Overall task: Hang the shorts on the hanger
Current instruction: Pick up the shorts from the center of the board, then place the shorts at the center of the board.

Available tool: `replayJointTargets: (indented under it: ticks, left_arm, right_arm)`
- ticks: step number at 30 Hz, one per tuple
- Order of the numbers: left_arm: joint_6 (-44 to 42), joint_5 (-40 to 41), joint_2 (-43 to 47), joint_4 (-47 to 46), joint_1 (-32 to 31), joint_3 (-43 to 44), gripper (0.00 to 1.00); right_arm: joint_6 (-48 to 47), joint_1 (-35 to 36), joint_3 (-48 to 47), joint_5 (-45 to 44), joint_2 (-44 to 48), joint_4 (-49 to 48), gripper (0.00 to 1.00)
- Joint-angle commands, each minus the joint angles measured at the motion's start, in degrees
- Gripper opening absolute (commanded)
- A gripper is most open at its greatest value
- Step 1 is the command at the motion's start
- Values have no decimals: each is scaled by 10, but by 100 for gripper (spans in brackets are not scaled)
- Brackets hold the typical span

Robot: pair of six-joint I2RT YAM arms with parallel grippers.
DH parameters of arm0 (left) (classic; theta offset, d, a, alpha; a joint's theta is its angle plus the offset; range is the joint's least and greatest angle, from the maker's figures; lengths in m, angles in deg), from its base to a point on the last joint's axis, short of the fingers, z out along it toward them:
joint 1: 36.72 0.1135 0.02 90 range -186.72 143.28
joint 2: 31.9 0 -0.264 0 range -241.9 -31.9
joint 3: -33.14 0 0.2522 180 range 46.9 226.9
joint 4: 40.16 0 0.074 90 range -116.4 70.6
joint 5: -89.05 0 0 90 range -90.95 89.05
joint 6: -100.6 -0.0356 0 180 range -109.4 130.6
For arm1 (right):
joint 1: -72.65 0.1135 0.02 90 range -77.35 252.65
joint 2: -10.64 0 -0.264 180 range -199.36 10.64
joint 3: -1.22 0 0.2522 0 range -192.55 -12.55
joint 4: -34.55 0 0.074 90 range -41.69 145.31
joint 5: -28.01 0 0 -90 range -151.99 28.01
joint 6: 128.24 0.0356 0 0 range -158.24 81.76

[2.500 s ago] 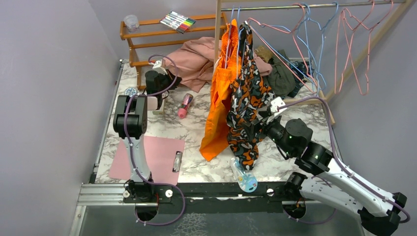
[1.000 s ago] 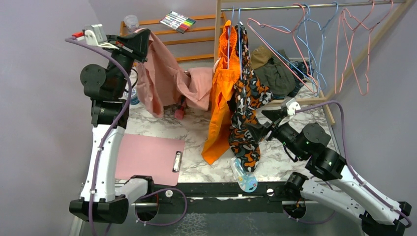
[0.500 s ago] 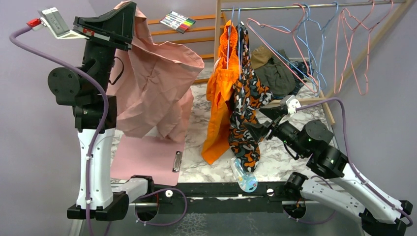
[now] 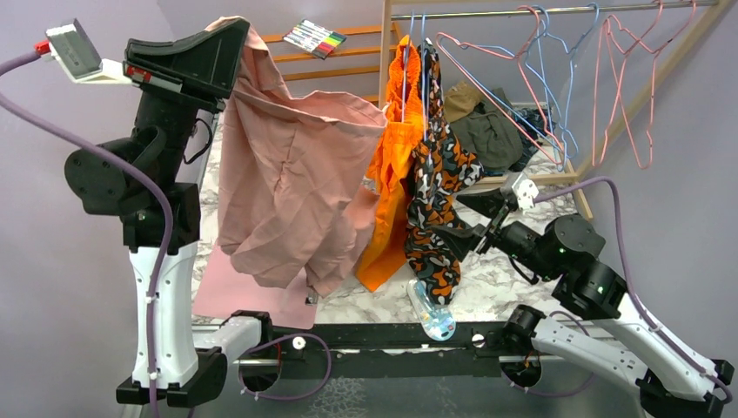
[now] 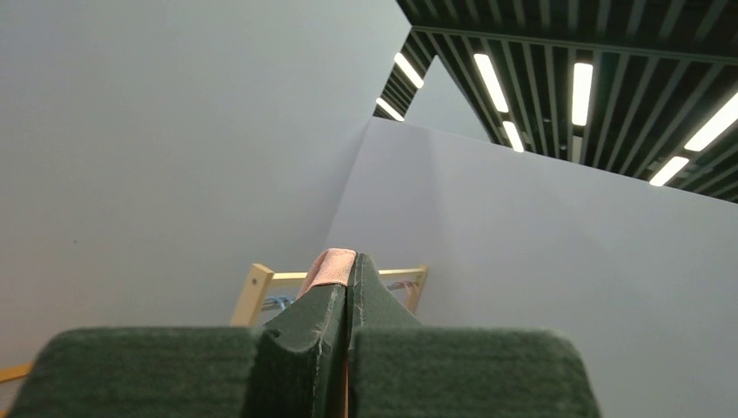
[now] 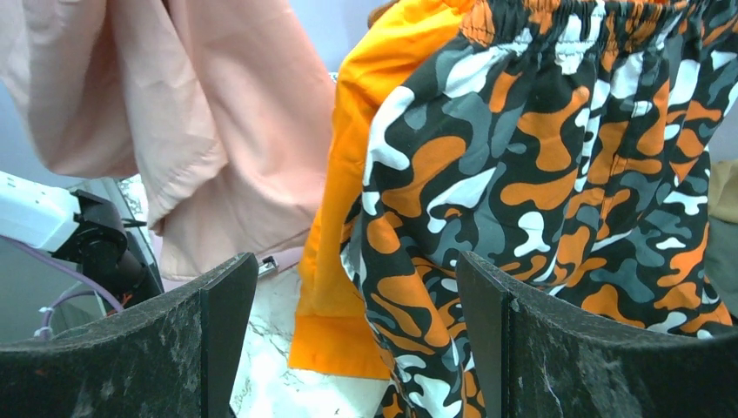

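The dusty-pink shorts [image 4: 296, 183] hang in the air at upper left, clear of the table, with my left gripper [image 4: 239, 35] shut on their top edge. In the left wrist view a pink fold of the shorts [image 5: 331, 266] sticks out between the closed fingers of that gripper [image 5: 350, 279]. The pink wire hanger [image 4: 497, 99] hangs tilted on the rail, just right of the camouflage garment. My right gripper [image 4: 466, 222] is open and holds nothing, close to the camouflage garment's lower part. In the right wrist view the shorts [image 6: 200, 104] hang at left, beyond that open gripper [image 6: 357, 348].
An orange garment [image 4: 387, 174] and a camouflage garment [image 4: 439, 200] hang from blue hangers on the rail. More pink hangers [image 4: 648, 96] hang at the right. On the table are a pink clipboard [image 4: 261, 292], a bottle [image 4: 431, 318] and dark clothes [image 4: 492, 131]. Markers [image 4: 315, 37] lie on a wooden shelf.
My left arm has lifted the shorts from the back of the table high into the air, and they now hang lower and nearer the orange garment. The right gripper has stayed open, barely moving.
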Motion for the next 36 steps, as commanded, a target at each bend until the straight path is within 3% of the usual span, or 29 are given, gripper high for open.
replayJointTargets:
  ticks: [1,7,15,18,24,31,36]
  left_arm:
    - [44,-26,27,-48,-1,-16,0]
    - [104,-73,34,-87,-2,-97,0]
    - [72,-122,55,-86,-25,-205,0]
    - [45,-124,70,-73,-26,-262,0]
    - [-72,-97,98,61,-26,-290,0]
    - [-116,-161,137,25,-44,-332,0]
    - [-139,-222,169,-7,-62,-358,0]
  right_arm:
    - [-18,4,-25,35,15,13,86]
    - [-33,4,-44,23,33,45,86]
    - [-4,4,-41,59,29,58,86]
    - [12,3,-38,89,12,58,86]
    - [21,4,-47,145,-16,63,85]
    - [39,4,-93,262,-78,16,81]
    - [61,4,-135,292,-130,-34,78]
